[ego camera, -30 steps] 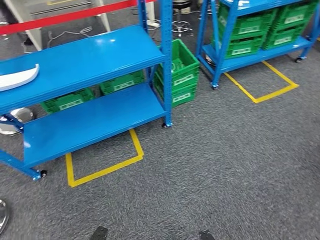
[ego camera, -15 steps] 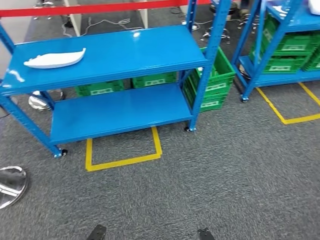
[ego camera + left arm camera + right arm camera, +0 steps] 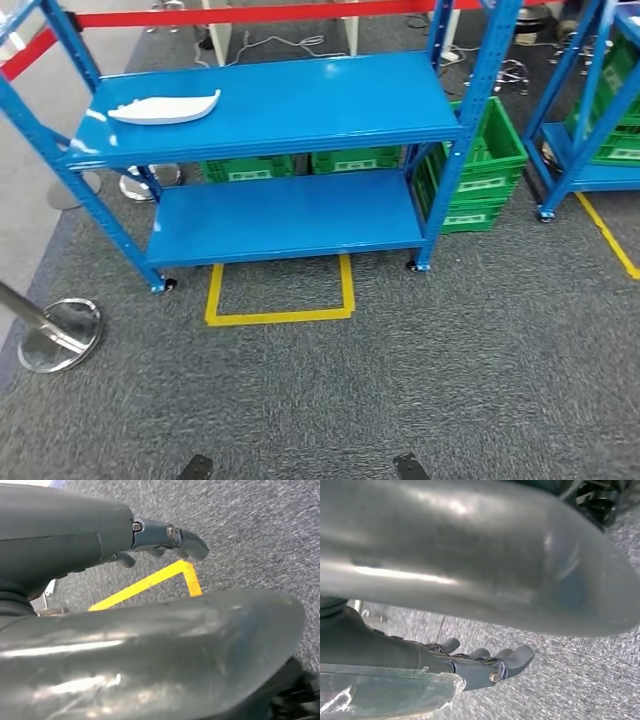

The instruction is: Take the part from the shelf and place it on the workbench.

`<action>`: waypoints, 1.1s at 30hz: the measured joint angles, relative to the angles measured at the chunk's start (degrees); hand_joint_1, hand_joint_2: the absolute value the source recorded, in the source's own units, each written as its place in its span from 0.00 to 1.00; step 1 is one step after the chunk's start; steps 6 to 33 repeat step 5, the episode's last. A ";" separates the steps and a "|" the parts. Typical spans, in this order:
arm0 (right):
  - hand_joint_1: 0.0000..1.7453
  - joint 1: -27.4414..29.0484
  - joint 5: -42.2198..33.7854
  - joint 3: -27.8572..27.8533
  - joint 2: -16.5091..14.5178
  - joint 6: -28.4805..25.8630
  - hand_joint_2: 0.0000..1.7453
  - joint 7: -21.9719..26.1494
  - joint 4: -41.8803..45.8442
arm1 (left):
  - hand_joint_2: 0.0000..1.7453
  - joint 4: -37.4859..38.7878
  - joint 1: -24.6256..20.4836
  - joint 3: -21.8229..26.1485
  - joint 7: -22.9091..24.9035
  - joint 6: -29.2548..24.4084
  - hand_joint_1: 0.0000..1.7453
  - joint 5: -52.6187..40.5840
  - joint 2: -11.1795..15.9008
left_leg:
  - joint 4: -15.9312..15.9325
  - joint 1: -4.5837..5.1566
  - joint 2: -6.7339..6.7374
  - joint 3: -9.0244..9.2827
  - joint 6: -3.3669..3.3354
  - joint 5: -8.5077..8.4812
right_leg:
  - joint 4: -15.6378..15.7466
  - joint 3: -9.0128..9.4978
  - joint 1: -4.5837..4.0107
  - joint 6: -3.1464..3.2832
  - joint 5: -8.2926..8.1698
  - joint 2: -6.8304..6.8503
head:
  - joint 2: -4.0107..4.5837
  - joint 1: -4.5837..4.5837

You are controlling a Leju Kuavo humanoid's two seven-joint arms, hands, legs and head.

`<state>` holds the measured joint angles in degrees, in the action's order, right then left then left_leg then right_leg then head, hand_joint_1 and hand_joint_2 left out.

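White part (image 3: 164, 106) lies on blue shelf (image 3: 302, 95) top tier, far-left end. Left hand (image 3: 166, 537) and right hand (image 3: 486, 667) hang released, grasping nothing. Best approach: square up left, stop short of yellow floor marking (image 3: 279, 300).

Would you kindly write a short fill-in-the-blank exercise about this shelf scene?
1. The white part lies on the ____ board of the blue shelf.
2. The tape square on the carpet is ____.
3. The crates beside the shelf are ____.

Missing words: upper; yellow; green
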<state>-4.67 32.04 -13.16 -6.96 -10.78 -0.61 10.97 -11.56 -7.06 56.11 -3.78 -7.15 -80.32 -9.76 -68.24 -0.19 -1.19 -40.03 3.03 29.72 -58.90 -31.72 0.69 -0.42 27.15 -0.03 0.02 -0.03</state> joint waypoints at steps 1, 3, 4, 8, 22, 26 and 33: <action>0.00 0.11 0.00 0.00 0.02 0.00 0.00 -0.01 0.00 | 0.00 0.00 0.03 0.01 0.00 0.00 0.00 0.03 0.01 | -3.07 -0.02 0.30 -1.49 0.07 1.05 | 0.00 0.00 -0.08 0.08 0.06 0.85 | 0.00 -0.01; 0.00 0.16 0.01 0.00 0.02 0.00 0.00 -0.01 0.00 | 0.00 0.00 0.25 0.03 0.00 0.00 0.00 0.10 0.01 | -3.87 -0.03 0.51 -1.79 0.00 0.13 | 0.00 0.05 -0.17 0.12 0.18 2.37 | 0.00 -0.01; 0.00 0.12 0.01 0.00 0.01 0.00 0.00 -0.01 0.00 | 0.00 0.00 0.33 0.04 0.00 -0.01 0.00 0.13 0.01 | -1.21 0.00 0.86 -0.30 -0.14 -1.62 | 0.00 0.16 -0.19 0.04 0.26 3.03 | 0.00 -0.01; 0.00 0.09 0.01 0.00 0.00 0.00 0.00 -0.01 0.00 | 0.00 0.00 0.37 0.05 0.00 -0.01 0.00 0.15 0.01 | 0.34 0.02 1.00 0.54 -0.21 -2.64 | -0.01 0.21 -0.19 0.00 0.30 3.36 | 0.00 -0.01; 0.00 0.09 0.01 0.00 0.00 0.00 0.00 -0.01 0.00 | 0.00 0.00 0.37 0.05 0.00 -0.01 0.00 0.15 0.01 | 0.34 0.02 1.00 0.54 -0.21 -2.64 | -0.01 0.21 -0.19 0.00 0.30 3.36 | 0.00 -0.01; 0.00 0.09 0.01 0.00 0.00 0.00 0.00 -0.01 0.00 | 0.00 0.00 0.37 0.05 0.00 -0.01 0.00 0.15 0.01 | 0.34 0.02 1.00 0.54 -0.21 -2.64 | -0.01 0.21 -0.19 0.00 0.30 3.36 | 0.00 -0.01; 0.00 0.09 0.01 0.00 0.00 0.00 0.00 -0.01 0.00 | 0.00 0.00 0.37 0.05 0.00 -0.01 0.00 0.15 0.01 | 0.34 0.02 1.00 0.54 -0.21 -2.64 | -0.01 0.21 -0.19 0.00 0.30 3.36 | 0.00 -0.01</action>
